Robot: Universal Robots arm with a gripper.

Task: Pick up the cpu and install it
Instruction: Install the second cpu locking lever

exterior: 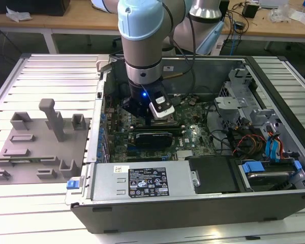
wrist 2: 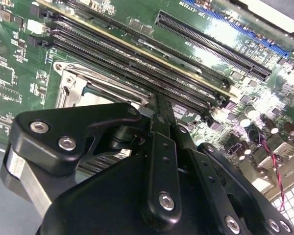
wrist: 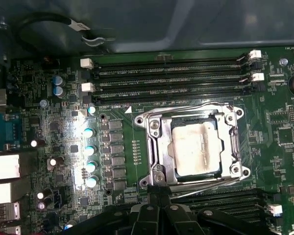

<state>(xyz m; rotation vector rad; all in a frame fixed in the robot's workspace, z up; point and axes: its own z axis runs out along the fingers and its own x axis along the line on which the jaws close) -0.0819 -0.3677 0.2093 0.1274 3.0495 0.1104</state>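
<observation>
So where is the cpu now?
In the first wrist view the cpu lies inside the socket frame on the motherboard, beside the memory slots.

Our arm [exterior: 142,40] stands nearly vertical, wrist pointing straight down, with a blue light glowing just above our gripper [exterior: 142,109]. In the second wrist view our gripper's [wrist 2: 159,105] black linkages fold inward and the fingers [wrist 2: 161,122] meet together at one narrow tip, nothing between them.

Bright, even room light floods the open computer case [exterior: 203,203] in the exterior view; in the first wrist view glare whitens capacitors [wrist: 89,133] beside the socket frame [wrist: 193,147], while the gripper's nearby black linkage blurs softly.
</observation>
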